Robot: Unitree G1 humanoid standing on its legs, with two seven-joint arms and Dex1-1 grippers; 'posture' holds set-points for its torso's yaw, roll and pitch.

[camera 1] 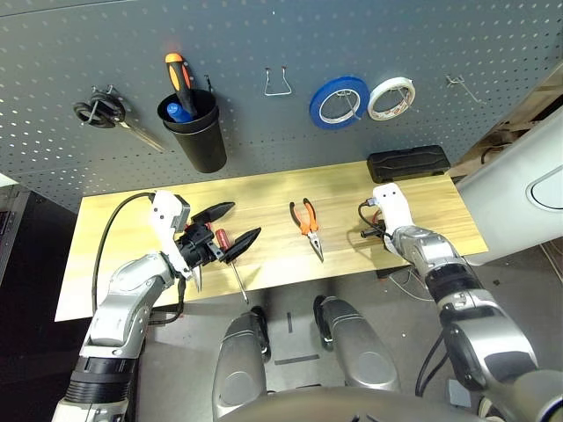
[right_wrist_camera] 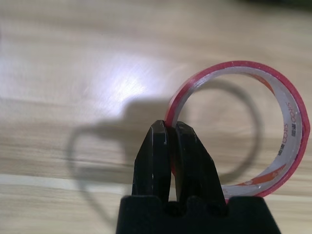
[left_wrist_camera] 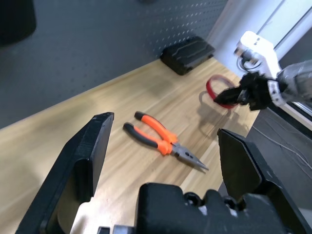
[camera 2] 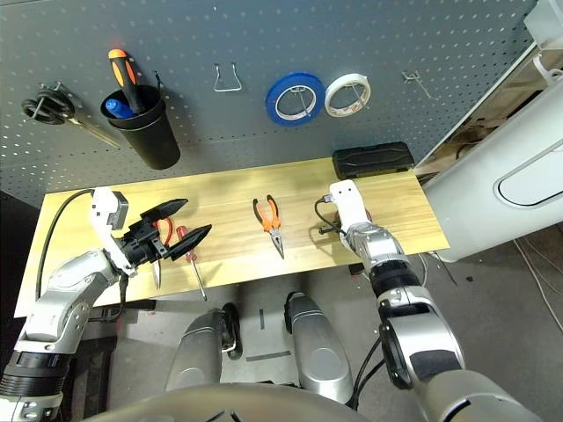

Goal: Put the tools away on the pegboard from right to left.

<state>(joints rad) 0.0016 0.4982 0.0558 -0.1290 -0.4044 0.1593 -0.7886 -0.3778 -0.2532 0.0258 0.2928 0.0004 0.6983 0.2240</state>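
My right gripper (right_wrist_camera: 170, 127) is shut on the rim of the thin red tape ring (right_wrist_camera: 288, 117), which is held tilted over the wooden table (camera 1: 422, 207) at its right end; the same grip shows in the left wrist view, gripper (left_wrist_camera: 229, 96) on ring (left_wrist_camera: 213, 84). The orange-handled pliers (camera 1: 306, 224) lie flat mid-table. My left gripper (camera 1: 244, 220) hangs open over the left part, holding nothing. Just beneath it lie the red-handled screwdriver (camera 1: 230, 255) and the red-handled scissors (camera 2: 157, 264), partly hidden by the fingers. The pegboard (camera 1: 264, 35) rises behind the table.
On the pegboard hang black-handled scissors (camera 1: 101, 112), a black cup (camera 1: 201, 136) holding an orange-handled screwdriver, a bare wire hook (camera 1: 278, 83), a blue tape roll (camera 1: 339, 101), a white tape roll (camera 1: 391, 97) and a small hook (camera 1: 459, 83). A black case (camera 1: 409, 163) lies at the table's back right.
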